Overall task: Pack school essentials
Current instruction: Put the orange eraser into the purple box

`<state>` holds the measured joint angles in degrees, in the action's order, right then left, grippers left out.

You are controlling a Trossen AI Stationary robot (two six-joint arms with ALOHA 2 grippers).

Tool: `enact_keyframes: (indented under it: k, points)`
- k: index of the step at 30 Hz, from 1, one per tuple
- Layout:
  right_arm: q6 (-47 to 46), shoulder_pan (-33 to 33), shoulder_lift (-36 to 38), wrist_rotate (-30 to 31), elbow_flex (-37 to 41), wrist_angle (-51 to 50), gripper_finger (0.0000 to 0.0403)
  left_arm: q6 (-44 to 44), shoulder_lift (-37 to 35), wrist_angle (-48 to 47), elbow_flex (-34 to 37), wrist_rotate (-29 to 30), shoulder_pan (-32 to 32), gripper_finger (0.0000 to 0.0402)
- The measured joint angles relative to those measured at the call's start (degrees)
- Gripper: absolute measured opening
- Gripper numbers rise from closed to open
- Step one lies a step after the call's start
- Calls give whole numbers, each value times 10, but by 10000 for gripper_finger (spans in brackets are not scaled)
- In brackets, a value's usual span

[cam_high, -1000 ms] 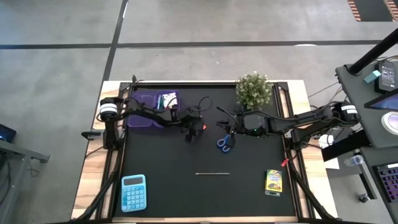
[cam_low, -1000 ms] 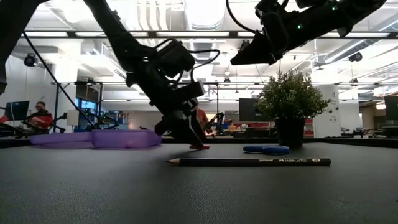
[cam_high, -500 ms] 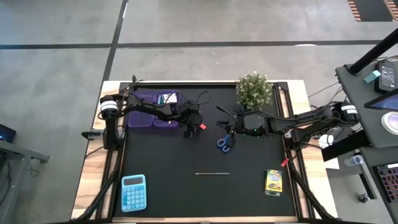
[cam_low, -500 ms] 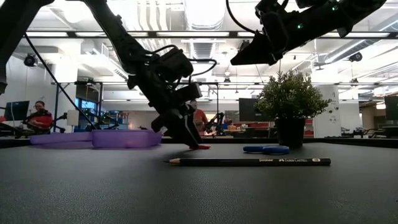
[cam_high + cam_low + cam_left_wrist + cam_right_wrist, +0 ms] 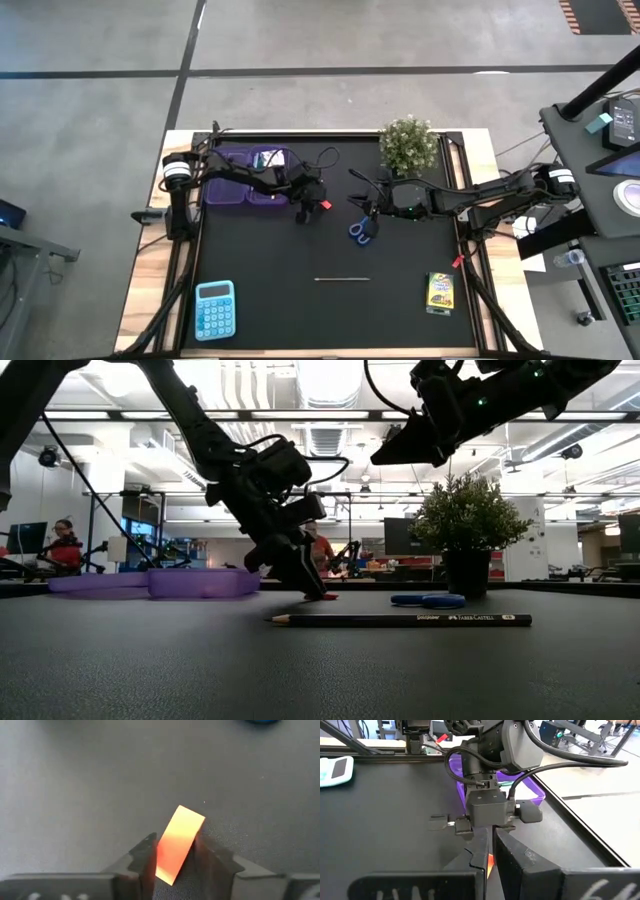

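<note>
Eraser first, though it is the smallest thing here, because it is the one I am picking up. Taking the rest from the largest down, the black surface carries the purple case at its far left corner, and I place everything else from that case. The calculator lies well apart from the case, at the near edge. The crayon box sits farthest from it, across the surface. The scissors lie well to the case's right, and the pencil lies further out toward the near side.

The red eraser lies flat on the surface just beside the case's right end. My left fingers are down on the surface with one on each side of it, touching only its corners, so I judge it not yet securely gripped. It sits at a slant between them, with only its near half inside the jaws.

To do this well, I would make sure the squeeze is firm before lifting. I would then rise straight up so the slanted piece does not pivot out, and carry it the short way over the case's rim before letting go. My right fingers are clenched on nothing, hovering above the surface well right of the case.
</note>
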<state>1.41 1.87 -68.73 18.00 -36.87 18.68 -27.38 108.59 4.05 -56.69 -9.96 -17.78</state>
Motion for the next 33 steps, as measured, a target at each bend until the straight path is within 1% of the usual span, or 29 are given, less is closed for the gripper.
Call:
enact_keyframes:
  k: [6,8,15,24,26,29,33]
  points:
    - [-15,1,0,0,2,-5,22,0,-12,-1,1,0,0,26]
    - [-15,2,0,0,2,-7,22,0,-15,-2,1,1,0,7]
    - [-15,3,0,0,2,-8,22,2,-44,-6,2,36,9,1]
    - [-14,3,0,0,2,-8,22,15,-131,-5,16,55,14,0]
    - [-14,3,0,0,3,-8,22,10,-145,-4,26,48,13,0]
    - [-13,3,0,0,3,-8,22,16,-146,1,37,28,14,0]
    - [-6,3,0,0,5,-9,22,51,-109,10,34,-6,13,16]
